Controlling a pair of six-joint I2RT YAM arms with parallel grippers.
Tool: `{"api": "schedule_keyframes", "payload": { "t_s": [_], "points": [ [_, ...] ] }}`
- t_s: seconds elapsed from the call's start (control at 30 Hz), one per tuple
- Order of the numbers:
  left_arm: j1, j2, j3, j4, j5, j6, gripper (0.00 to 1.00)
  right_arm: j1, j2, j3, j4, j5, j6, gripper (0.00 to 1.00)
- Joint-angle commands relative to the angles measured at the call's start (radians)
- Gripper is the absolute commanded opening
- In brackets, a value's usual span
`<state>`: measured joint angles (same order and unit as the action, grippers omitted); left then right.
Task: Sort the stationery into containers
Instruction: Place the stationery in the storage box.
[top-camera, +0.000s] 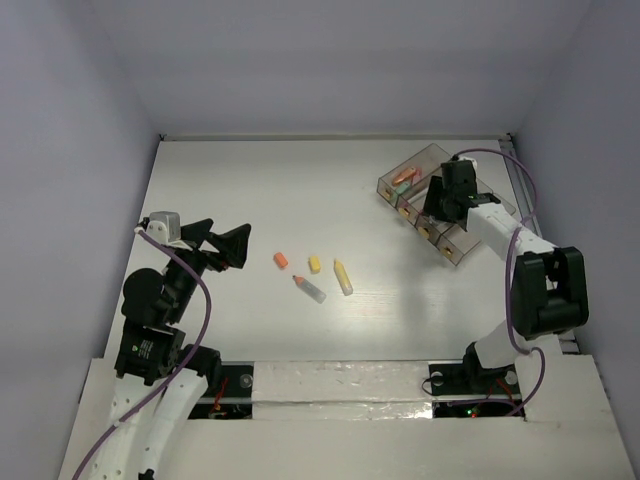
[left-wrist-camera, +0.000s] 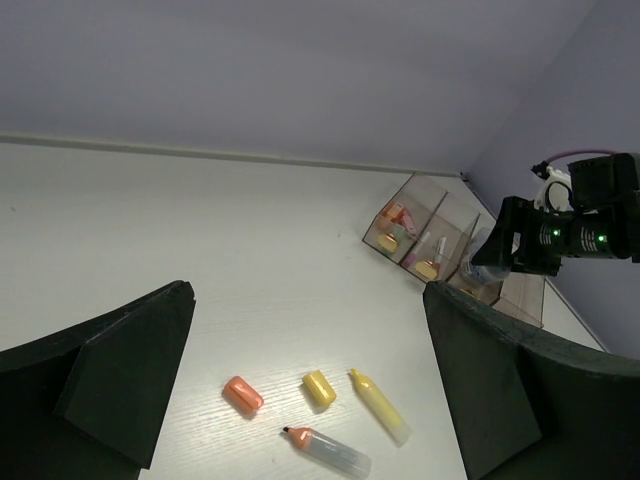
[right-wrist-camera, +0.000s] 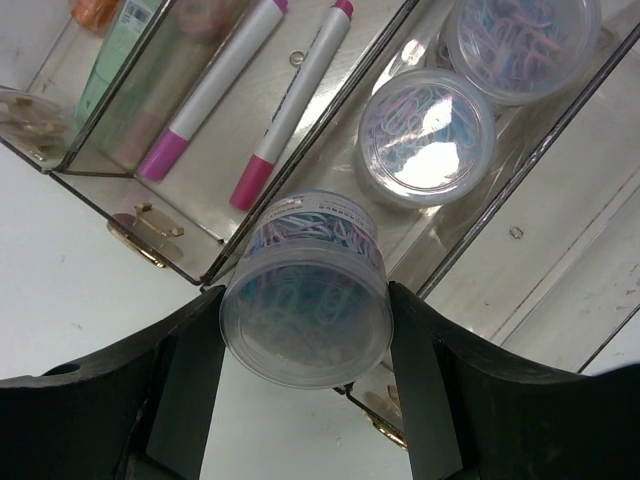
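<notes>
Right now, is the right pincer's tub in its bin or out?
Out: the fingers hold the tub at the bin's near end, not set inside.

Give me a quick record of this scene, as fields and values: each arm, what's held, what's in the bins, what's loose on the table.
left gripper: jaws open, empty, above white table
right gripper: jaws shut on clear round tub of pastel paper clips, over smoky transparent plastic bins
binned: two matching tubs; two white pens with pink caps
loose: orange stub, yellow stub, yellow marker, orange-tipped clear marker
</notes>
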<state>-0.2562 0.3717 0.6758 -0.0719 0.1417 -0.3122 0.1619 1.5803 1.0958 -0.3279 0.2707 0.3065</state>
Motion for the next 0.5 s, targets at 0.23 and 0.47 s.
{"api": "schedule_keyframes", "payload": {
  "t_s": [0.23, 0.47],
  "points": [
    [-0.005, 0.013, 0.03, 0.047, 0.009, 0.008, 0.99, -0.016, -0.02, -0.005, 0.062, 0.004, 0.019, 0.84],
    [-0.005, 0.022, 0.024, 0.056, 0.004, -0.002, 0.99, -0.016, -0.1, -0.022, 0.056, -0.02, 0.023, 0.86]
  ]
}}
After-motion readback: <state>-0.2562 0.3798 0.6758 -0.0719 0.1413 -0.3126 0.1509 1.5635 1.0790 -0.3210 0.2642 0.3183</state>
